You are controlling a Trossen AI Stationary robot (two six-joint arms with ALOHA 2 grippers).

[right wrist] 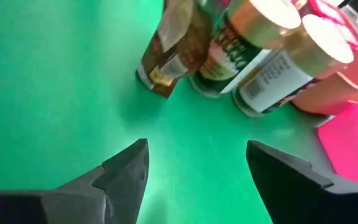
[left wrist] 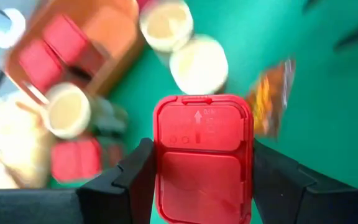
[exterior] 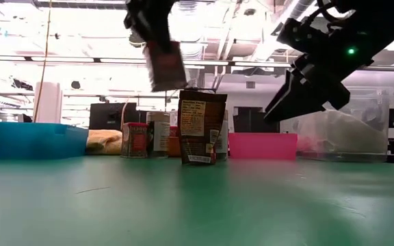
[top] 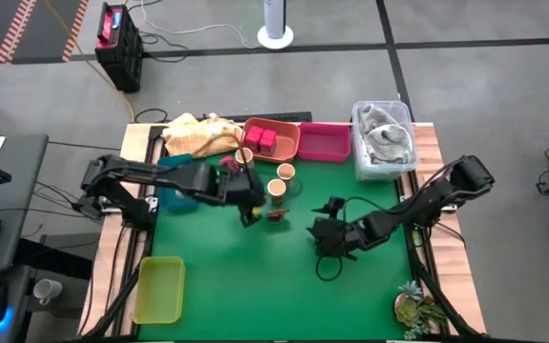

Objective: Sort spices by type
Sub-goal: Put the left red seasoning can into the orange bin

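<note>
My left gripper (left wrist: 201,180) hangs above the green table (top: 255,276), its fingers (left wrist: 132,177) clamped on a red-lidded spice container (left wrist: 202,155), near the tan-lidded jars (top: 280,181). A brown spice pouch (exterior: 201,127) stands upright on the table just beside the jars. Pink-red cube boxes (top: 262,140) sit in the orange tray (top: 284,151), with the magenta tray (top: 324,143) alongside it. My right gripper (right wrist: 194,165) hovers over bare table, fingers apart, holding nothing, facing the pouch and jars

Left tool (left wrist: 204,180) raised mid-table, fingers clamped, right tool (right wrist: 194,168) spread wide, hovering
</note>
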